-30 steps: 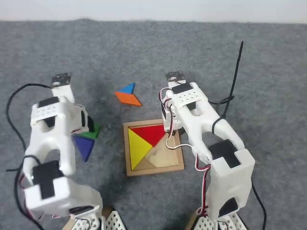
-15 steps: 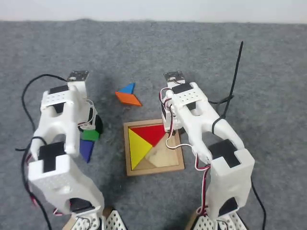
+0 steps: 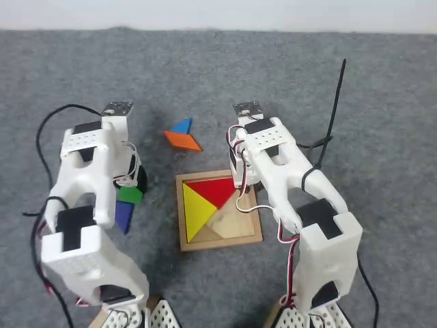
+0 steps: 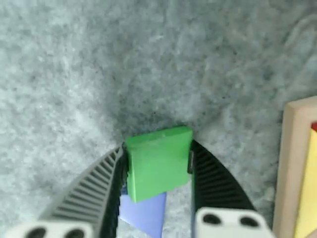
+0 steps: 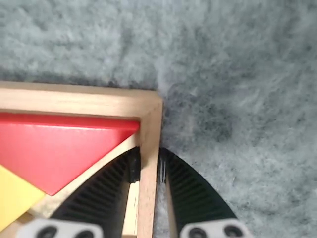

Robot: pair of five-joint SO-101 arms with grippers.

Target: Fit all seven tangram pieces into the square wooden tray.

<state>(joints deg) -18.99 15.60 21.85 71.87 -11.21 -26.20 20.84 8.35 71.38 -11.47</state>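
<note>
The square wooden tray (image 3: 220, 242) lies at the table's middle with a red triangle (image 3: 215, 190) and a yellow triangle (image 3: 194, 208) inside. My right gripper (image 3: 247, 183) is shut on the tray's right wall near the far corner, one finger on each side of the rim (image 5: 148, 124); the red triangle (image 5: 54, 144) lies beside it. My left gripper (image 4: 157, 148) is closing on a green square (image 4: 157, 162), left of the tray (image 4: 292, 163). Under the green square (image 3: 128, 194) shows a dark blue triangle (image 4: 143, 213). That triangle (image 3: 122, 214) lies on the carpet.
An orange parallelogram (image 3: 183, 141) and a small blue triangle (image 3: 181, 126) lie together beyond the tray. Grey carpet (image 3: 355, 109) covers the table. A black cable (image 3: 334, 109) runs along the right arm.
The left arm has swung right and forward over the green square, and its fingers are now closing on it. The right arm and the tray have not moved.
</note>
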